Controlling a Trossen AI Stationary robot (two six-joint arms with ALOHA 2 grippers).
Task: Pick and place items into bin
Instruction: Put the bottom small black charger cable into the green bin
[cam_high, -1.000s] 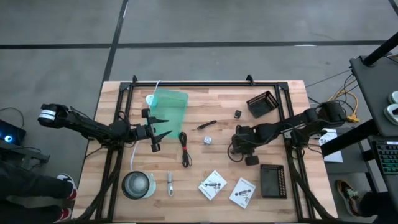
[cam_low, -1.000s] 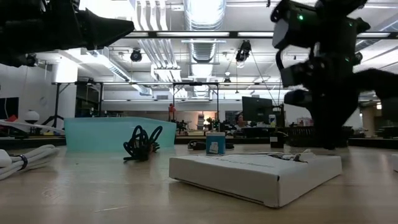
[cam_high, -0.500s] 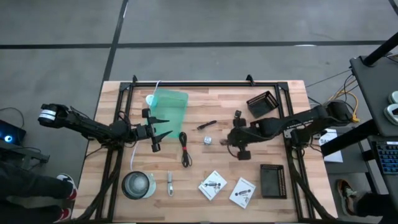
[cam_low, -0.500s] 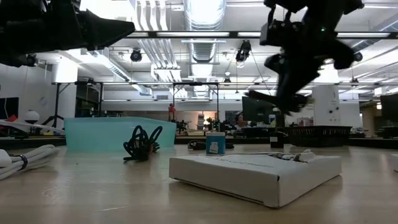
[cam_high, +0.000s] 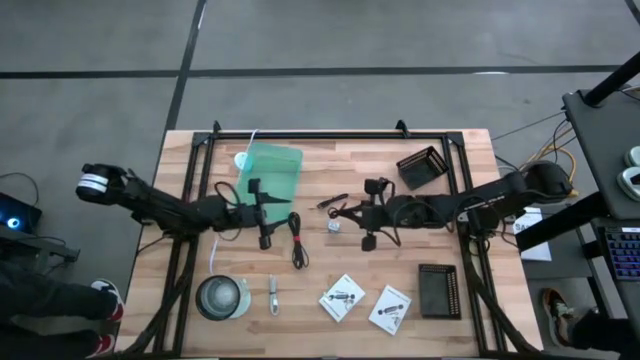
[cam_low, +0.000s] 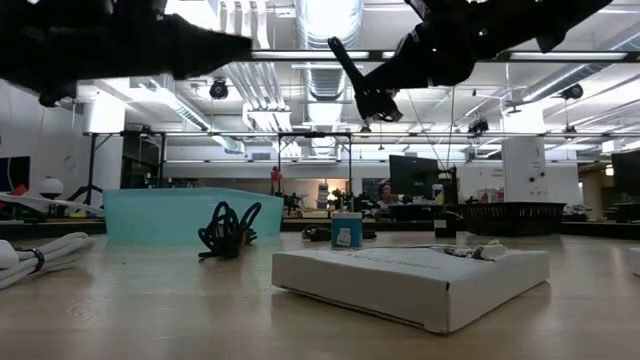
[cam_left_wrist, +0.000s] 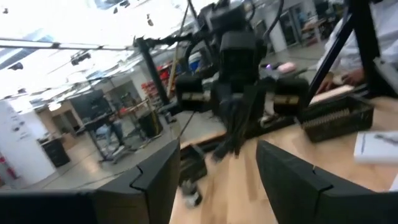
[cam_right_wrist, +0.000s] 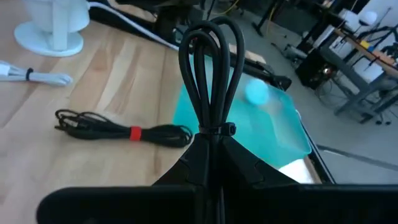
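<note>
Two dark arms reach over the wooden counter (cam_high: 420, 290) toward its middle. The right pincer (cam_high: 345, 212) is clamped on a looped black cable (cam_right_wrist: 208, 74), held up off the counter; in the right wrist view the loops rise straight out from between the closed fingers, bound by a small tie. The left pincer (cam_high: 268, 213) hovers just beside the translucent green bin (cam_high: 270, 172), at its near edge, fingers (cam_left_wrist: 155, 180) spread apart with nothing between them.

On the counter between the two pincers lies a bundled black cable (cam_high: 296, 238) with a red band, stretched out long. A tiny silvery cube (cam_high: 334, 226) sits just under the right pincer, and a thin black stick (cam_high: 328, 201) lies near it, toward the bin. Two white printed packets (cam_high: 366, 303) rest side by side at the counter's front edge. A bundled white cable lies just beside the round silvery bowl (cam_high: 221, 297) at the front left. Two black mesh trays (cam_high: 421, 166) sit on the right side, one at the back and one at the front.
</note>
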